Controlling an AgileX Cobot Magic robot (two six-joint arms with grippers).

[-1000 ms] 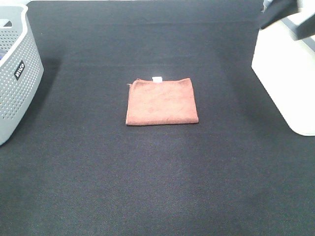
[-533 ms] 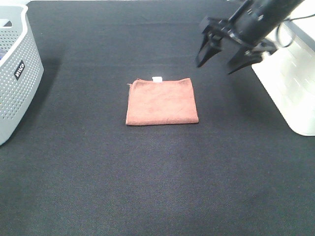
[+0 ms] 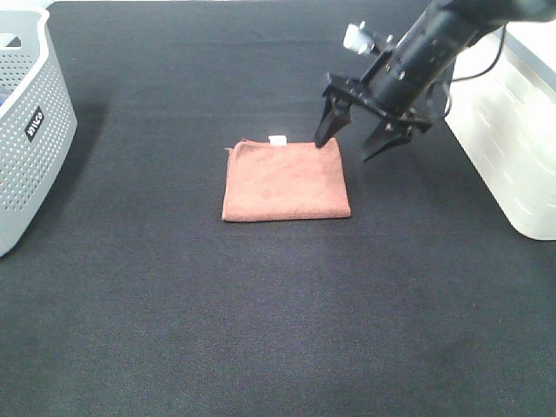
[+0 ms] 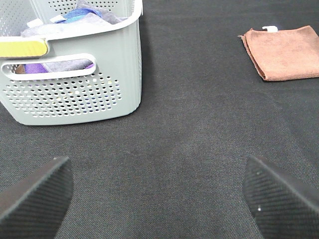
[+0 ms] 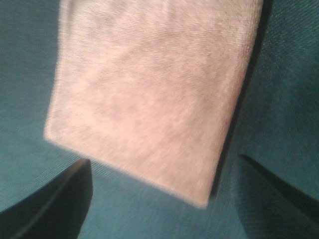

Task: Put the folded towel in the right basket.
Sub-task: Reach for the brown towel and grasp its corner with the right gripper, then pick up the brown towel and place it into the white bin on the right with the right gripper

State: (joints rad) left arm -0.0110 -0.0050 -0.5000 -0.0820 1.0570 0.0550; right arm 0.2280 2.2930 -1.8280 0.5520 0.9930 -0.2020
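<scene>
A folded rust-brown towel [image 3: 286, 180] with a small white tag lies flat on the black table, also seen in the left wrist view [image 4: 283, 52] and, blurred, in the right wrist view [image 5: 149, 89]. My right gripper [image 3: 352, 139] is open and hovers at the towel's far right corner, one fingertip [image 3: 327, 137] over the corner and the other past the right edge. The white right basket [image 3: 512, 122] stands at the right edge. My left gripper [image 4: 157, 191] is open and empty, high over the table near the left basket.
A grey perforated basket [image 3: 26, 122] with cloths inside stands at the left edge; it also shows in the left wrist view [image 4: 75, 64]. The black table cloth [image 3: 278, 313] stretches out in front of the towel.
My right arm came in from the upper right and moved down and left, from above the white basket to the towel's far right corner. The towel has not moved.
</scene>
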